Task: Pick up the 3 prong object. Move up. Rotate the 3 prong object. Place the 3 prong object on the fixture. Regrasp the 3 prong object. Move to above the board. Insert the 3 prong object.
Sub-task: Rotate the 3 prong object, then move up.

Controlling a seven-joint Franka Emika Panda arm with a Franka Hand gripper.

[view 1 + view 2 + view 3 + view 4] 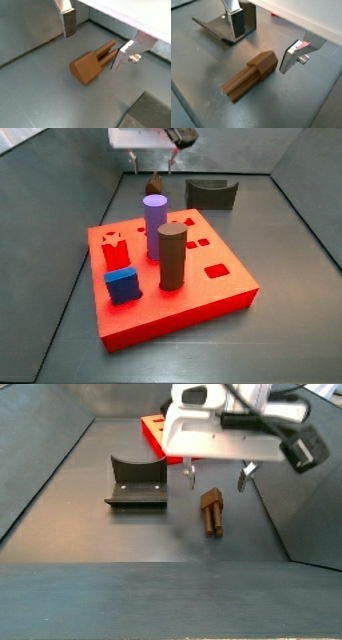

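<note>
- The first step is in hand: the gripper (217, 481) hangs just above the 3 prong object (211, 514), which lies flat on the grey floor and has not been lifted
- In both wrist views the two fingers (68, 22) stand wide apart with nothing between them; the brown piece (250, 75) lies on the floor below the gap, touching neither pad
- In a side view the piece lies at about 3 o'clock from the fixture (136, 483), near it but apart, and the red board (152, 431) sits beyond, at about 12 o'clock
- In a wrist view its prongs (107, 50) point off to one side of the line between the fingers, so the piece seems to lie across the closing line
- Next, I judge, the gripper must sink until the pads flank the body, then close
</note>
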